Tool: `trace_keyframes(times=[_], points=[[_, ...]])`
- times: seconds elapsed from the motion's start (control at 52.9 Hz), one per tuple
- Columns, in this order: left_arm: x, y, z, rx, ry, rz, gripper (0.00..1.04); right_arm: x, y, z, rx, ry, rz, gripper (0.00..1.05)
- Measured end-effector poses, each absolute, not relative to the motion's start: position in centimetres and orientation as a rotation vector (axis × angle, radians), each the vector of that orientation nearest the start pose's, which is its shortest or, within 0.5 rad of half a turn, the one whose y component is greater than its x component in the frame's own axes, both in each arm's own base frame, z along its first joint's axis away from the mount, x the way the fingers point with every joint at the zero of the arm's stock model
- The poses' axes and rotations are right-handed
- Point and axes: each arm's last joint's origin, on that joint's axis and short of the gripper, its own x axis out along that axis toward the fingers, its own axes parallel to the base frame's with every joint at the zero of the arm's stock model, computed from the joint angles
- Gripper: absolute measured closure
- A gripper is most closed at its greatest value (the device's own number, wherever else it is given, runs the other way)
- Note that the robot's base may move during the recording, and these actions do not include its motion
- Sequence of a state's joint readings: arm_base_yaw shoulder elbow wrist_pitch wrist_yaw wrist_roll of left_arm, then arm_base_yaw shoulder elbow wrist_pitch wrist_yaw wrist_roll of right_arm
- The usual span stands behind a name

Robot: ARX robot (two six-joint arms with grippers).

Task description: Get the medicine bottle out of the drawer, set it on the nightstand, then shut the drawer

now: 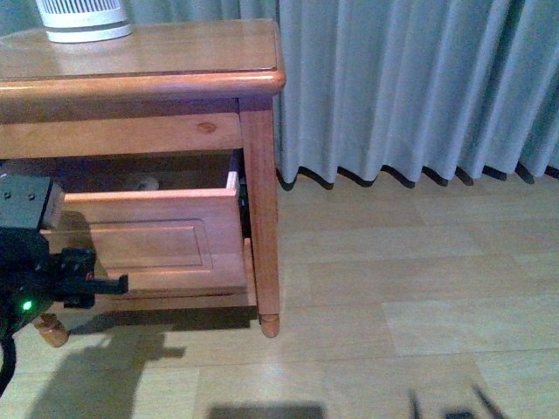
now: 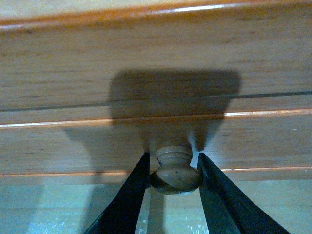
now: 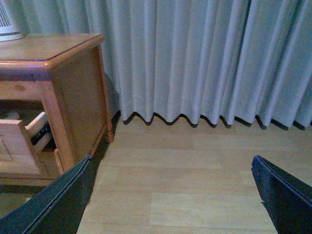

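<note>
Drawer stands open from nightstand, left gripper clamped on knob, medicine bottle just visible inside behind the front edge, white device at the top's rear edge, right gripper spread wide above floor.

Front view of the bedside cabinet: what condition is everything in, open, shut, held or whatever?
drawer: pulled partly open.
left gripper: shut on the drawer's knob.
right gripper: open, holding nothing.
medicine bottle: inside the drawer, barely visible.
curtain: drawn closed, hanging to the floor.
</note>
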State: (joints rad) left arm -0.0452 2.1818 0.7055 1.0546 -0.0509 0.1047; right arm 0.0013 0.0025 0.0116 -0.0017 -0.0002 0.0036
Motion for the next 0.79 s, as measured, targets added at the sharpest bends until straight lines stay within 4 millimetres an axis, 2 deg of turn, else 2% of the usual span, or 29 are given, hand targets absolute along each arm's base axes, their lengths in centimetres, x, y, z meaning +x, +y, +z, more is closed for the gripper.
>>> trace_keyframes(times=[0.113,0.284,0.548,0.794], points=[[31.7,-1.3,4.5,0.131,0.469,-0.024,0.79,9.7,0.0,16.7,0.004,-0.007,0.002,0.07],[29.3,-1.2,5.2,0.152,0.536,-0.035,0.79,9.7,0.0,16.7,0.004,-0.007,0.002,0.07],[26.9,-1.1,6.4,0.189,0.629,-0.040,0.79,9.7,0.0,16.7,0.004,-0.007,0.002,0.07],[26.3,-1.2,6.8,0.209,0.661,-0.034,0.79,9.7,0.0,16.7,0.004,-0.007,0.002,0.07]])
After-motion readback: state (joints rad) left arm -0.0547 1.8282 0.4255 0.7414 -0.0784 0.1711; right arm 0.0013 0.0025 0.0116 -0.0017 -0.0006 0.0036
